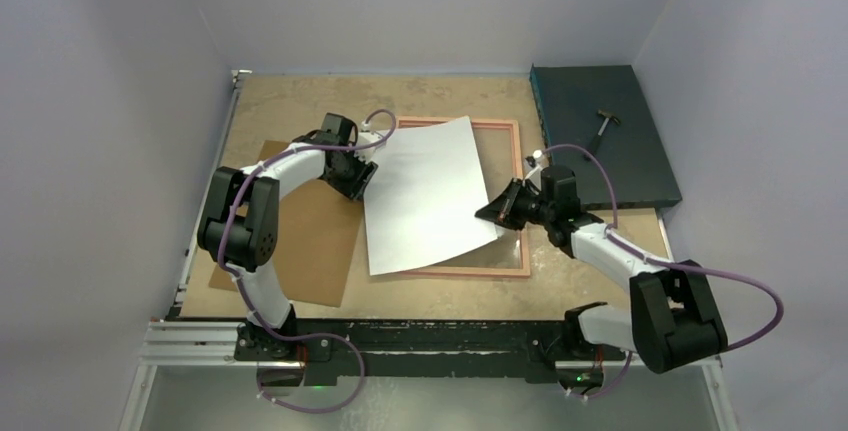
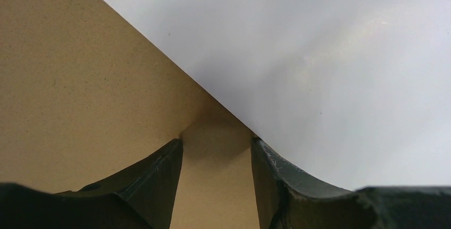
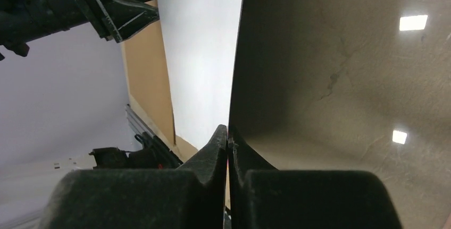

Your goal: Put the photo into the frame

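The photo (image 1: 430,196) lies white back up, skewed across the frame (image 1: 522,201), whose thin rails show at the right, far and near sides. My right gripper (image 1: 492,213) is shut on the photo's right edge. In the right wrist view its jaws (image 3: 228,130) pinch the sheet (image 3: 199,53) edge-on, above the frame's clear pane (image 3: 345,96). My left gripper (image 1: 362,176) is at the photo's left edge. It stands open (image 2: 217,140) over a tan surface, with one fingertip (image 2: 256,145) touching the edge of the white sheet (image 2: 319,69).
A brown backing board (image 1: 300,241) lies flat left of the frame, under the left arm. A dark green box (image 1: 600,136) with a small tool (image 1: 605,123) on it sits at the back right. Grey walls close in on three sides.
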Action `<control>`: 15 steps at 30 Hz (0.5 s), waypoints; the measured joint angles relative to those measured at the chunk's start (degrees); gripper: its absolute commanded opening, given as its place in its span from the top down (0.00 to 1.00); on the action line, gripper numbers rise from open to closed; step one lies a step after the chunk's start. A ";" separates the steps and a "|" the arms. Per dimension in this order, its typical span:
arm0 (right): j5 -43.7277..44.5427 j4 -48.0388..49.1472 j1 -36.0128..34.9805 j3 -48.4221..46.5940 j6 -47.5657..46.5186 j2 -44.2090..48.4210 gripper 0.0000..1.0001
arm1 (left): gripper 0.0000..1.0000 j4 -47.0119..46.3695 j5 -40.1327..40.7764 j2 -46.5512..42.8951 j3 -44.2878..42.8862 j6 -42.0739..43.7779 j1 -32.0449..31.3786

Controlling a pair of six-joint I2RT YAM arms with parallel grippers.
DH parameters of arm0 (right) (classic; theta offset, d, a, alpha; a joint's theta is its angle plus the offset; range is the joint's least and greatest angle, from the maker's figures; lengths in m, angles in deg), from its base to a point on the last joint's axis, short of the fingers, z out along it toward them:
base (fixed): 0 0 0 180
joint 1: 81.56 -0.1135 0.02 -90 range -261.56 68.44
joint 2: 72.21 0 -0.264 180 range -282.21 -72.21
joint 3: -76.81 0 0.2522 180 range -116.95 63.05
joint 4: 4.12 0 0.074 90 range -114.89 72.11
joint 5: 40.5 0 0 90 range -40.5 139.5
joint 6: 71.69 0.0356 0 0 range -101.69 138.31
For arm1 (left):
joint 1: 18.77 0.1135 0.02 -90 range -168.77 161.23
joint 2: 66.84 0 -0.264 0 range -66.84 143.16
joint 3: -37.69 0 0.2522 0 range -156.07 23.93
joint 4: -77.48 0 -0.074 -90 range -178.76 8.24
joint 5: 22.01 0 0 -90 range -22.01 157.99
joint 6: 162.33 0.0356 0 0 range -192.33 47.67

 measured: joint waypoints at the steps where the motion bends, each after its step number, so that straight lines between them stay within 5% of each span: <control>1: 0.52 -0.46 0.00 0.00 -0.02 0.02 1.00 | 0.51 0.17 0.00 0.00 -0.13 0.00 0.00; 15: 12.41 -15.15 -0.07 1.64 1.40 16.96 1.00 | 0.35 3.34 1.53 -0.26 -7.52 -0.07 0.02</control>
